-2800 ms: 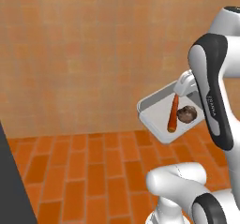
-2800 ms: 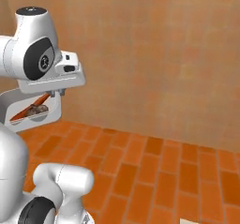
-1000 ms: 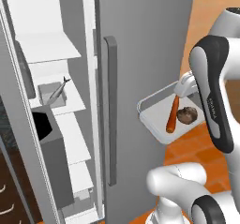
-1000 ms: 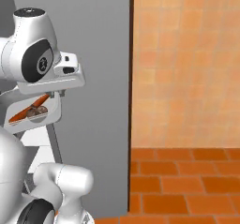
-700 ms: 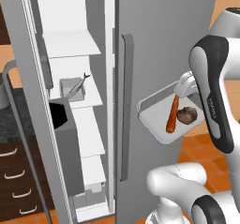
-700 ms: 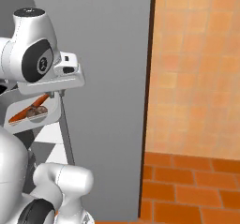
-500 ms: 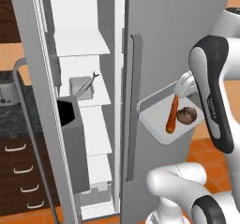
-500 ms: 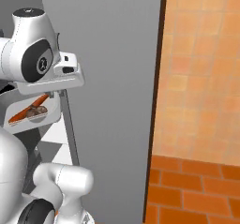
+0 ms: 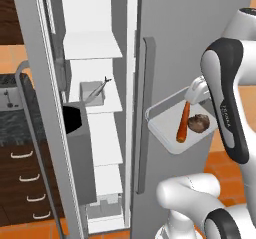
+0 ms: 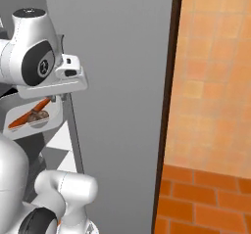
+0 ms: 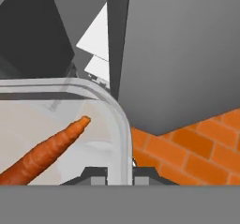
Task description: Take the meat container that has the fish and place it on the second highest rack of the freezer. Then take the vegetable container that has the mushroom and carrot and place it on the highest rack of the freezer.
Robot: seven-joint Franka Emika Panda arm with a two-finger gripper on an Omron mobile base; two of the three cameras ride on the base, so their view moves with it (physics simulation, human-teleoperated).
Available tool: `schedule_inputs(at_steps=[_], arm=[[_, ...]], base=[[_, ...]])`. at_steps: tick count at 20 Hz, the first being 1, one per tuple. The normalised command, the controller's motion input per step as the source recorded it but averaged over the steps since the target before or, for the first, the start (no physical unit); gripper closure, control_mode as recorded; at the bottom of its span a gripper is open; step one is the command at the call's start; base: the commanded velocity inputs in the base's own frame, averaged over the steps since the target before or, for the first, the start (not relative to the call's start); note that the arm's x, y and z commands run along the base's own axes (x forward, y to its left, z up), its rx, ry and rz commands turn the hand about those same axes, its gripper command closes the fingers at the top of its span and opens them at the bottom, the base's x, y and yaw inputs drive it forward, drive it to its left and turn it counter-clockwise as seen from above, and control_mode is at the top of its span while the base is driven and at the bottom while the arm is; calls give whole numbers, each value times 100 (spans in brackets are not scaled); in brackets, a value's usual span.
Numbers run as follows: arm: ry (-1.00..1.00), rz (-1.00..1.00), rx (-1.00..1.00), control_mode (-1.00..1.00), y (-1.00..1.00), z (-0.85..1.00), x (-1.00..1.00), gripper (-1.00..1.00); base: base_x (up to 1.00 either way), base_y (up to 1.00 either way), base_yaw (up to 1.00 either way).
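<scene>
Fridge door [image 9: 200,38]: matt brushed grey metal. Shelves [image 9: 92,45]: smooth white plastic. Tray [image 11: 119,124]: translucent glossy plastic. Carrot [image 9: 183,123]: rough, ridged orange skin. Floor [image 10: 206,198]: matt brick tile.

two trays show: one vegetable container [image 9: 162,128] carrying one carrot [image 9: 183,122] and one mushroom [image 9: 199,123], and one meat container [image 9: 92,92] with one fish [image 9: 99,90] in the freezer [image 9: 100,133]. four white shelves stack there. four drawer handles [image 9: 24,155] line the dark cabinet.

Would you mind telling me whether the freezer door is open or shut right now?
Open: the freezer shows its white shelves, with the fish container on one.
</scene>
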Motion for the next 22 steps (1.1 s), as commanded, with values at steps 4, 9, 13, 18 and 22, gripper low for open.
schedule_inputs(at_steps=[4,9,13,18,22], arm=[[0,0,0,100,0,0,0,100],[0,0,0,100,0,0,0,100],[0,4,-2,-100,23,0,0,100],[-1,-33,15,-100,36,-1,-3,100],[-2,-70,34,-100,29,17,2,100]], base=[[67,-7,11],[-5,41,18],[-2,20,7],[0,0,0],[0,0,0]])
